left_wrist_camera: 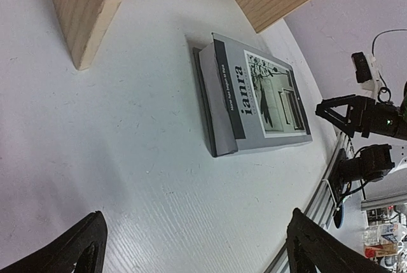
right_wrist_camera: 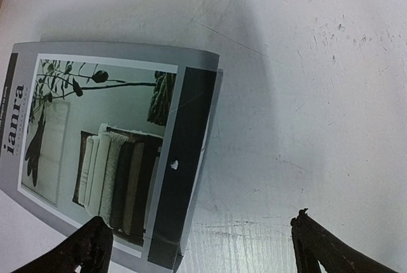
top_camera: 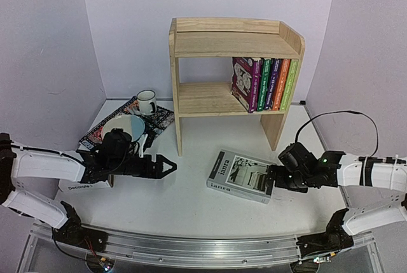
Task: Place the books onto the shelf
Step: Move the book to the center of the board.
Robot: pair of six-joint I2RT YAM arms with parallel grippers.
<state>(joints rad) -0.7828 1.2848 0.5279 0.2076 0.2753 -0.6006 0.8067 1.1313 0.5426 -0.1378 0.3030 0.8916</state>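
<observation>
The pine shelf (top_camera: pixel 229 63) stands at the back, with several colourful books (top_camera: pixel 264 84) upright at the right end of its lower tier. A grey "ianra" book (top_camera: pixel 241 176) lies flat on the table in front of it, also seen from the left wrist (left_wrist_camera: pixel 257 98) and the right wrist (right_wrist_camera: pixel 108 152). My right gripper (top_camera: pixel 272 181) is open at that book's right edge (right_wrist_camera: pixel 198 222): one finger is over the cover, the other over bare table. My left gripper (top_camera: pixel 170 166) is open and empty (left_wrist_camera: pixel 196 222), left of the book. A white "Decorate" book (top_camera: pixel 86 186) lies under my left arm.
A dark patterned placemat (top_camera: pixel 127 120) at the back left carries a plate (top_camera: pixel 124 126) and a mug (top_camera: pixel 146 101). The shelf's side panel foot (left_wrist_camera: pixel 86 12) stands near the left gripper. A black cable (top_camera: pixel 337 117) loops over the right arm.
</observation>
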